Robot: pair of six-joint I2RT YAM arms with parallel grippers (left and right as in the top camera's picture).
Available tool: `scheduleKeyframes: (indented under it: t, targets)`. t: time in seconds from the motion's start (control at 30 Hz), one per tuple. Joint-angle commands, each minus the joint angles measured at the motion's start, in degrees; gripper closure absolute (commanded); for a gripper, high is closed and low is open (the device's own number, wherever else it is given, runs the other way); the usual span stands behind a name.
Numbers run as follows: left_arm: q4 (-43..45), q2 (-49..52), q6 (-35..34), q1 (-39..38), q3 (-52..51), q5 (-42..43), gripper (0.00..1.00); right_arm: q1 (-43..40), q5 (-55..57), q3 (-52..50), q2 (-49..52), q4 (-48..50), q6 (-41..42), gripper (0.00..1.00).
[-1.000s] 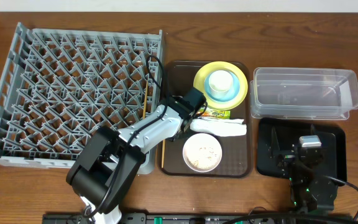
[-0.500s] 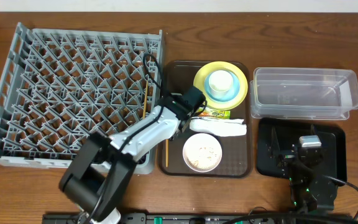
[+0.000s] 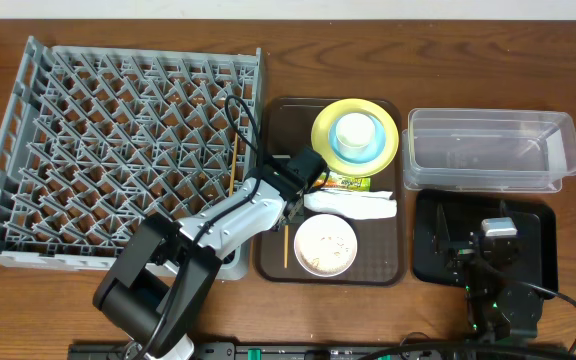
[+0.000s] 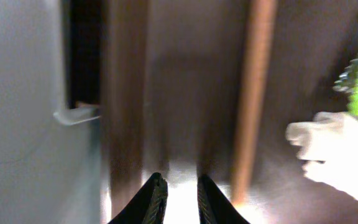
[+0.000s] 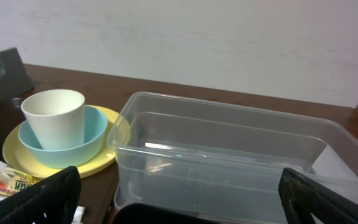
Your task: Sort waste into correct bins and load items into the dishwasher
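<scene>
1. The left gripper (image 4: 178,198) hangs low over the left part of the brown serving tray (image 3: 380,255). Its jaws are pinched almost together with only a thin gap, and nothing shows between the tips.
2. One chopstick (image 3: 286,246) lies on the tray just left of the white bowl (image 3: 298,240). In the left wrist view it runs past the right side of the fingertips, beside them and not between them.
3. The other chopstick (image 3: 233,165) lies among the pegs of the grey dish rack (image 3: 118,120), near the rack's right edge.
4. The white bowl sits at the near end of the tray with rice grains (image 3: 326,245) inside it.
5. The crumpled napkin (image 3: 358,206) lies across the middle of the tray. The green-and-orange wrapper (image 3: 350,183) lies just behind it, against the edge of the yellow plate (image 3: 318,135).
6. The plate sits at the far end of the tray and carries a stack: the blue bowl (image 3: 338,152) with the white cup (image 3: 356,130) upright inside it.
7. The right gripper (image 5: 188,194) rests over the black tray (image 3: 428,250) with its jaws spread wide and nothing between them.
8. The clear tub (image 3: 488,125) stands just behind the black tray, to the right of the serving tray. A pale sheet shows through its far right corner, but what it is cannot be told.
</scene>
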Motion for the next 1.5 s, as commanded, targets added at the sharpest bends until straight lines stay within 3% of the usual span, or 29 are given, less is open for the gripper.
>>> scheduleKeyframes:
  t: [0.0, 0.17, 0.33, 0.73, 1.0, 1.2, 1.27, 1.47]
  targets:
    - [0.81, 0.61, -0.92, -0.15, -0.24, 2.08, 0.79, 0.42, 0.33, -0.07, -0.28, -0.24, 0.68, 0.01]
    - [0.48, -0.46, 0.44, 0.66, 1.11, 2.03, 0.77, 0.42, 0.33, -0.07, -0.31, -0.26, 0.68, 0.01]
    - [1.29, -3.80, 1.25, 0.66, 1.68, 2.01, 0.67, 0.42, 0.33, -0.07, -0.31, -0.26, 0.68, 0.01]
    - [4.13, 0.28, 1.20, 0.59, -0.24, 5.31, 0.67, 0.42, 0.33, -0.07, -0.28, -0.26, 0.68, 0.01]
    - [4.28, 0.72, 1.20, 0.59, -0.35, 5.27, 0.80, 0.42, 0.33, -0.07, -0.31, -0.24, 0.68, 0.01]
    - [5.09, 3.39, 0.98, 0.59, -0.52, 5.95, 0.81, 0.42, 0.33, -0.07, -0.28, -0.24, 0.68, 0.01]
    - [5.20, 3.89, 0.98, 0.59, -0.52, 6.60, 0.92, 0.42, 0.33, -0.07, -0.31, -0.26, 0.68, 0.01]
    - [4.59, 0.85, 3.19, 0.68, 1.20, 6.51, 0.93, 0.42, 0.33, -0.07, -0.31, -0.26, 0.68, 0.01]
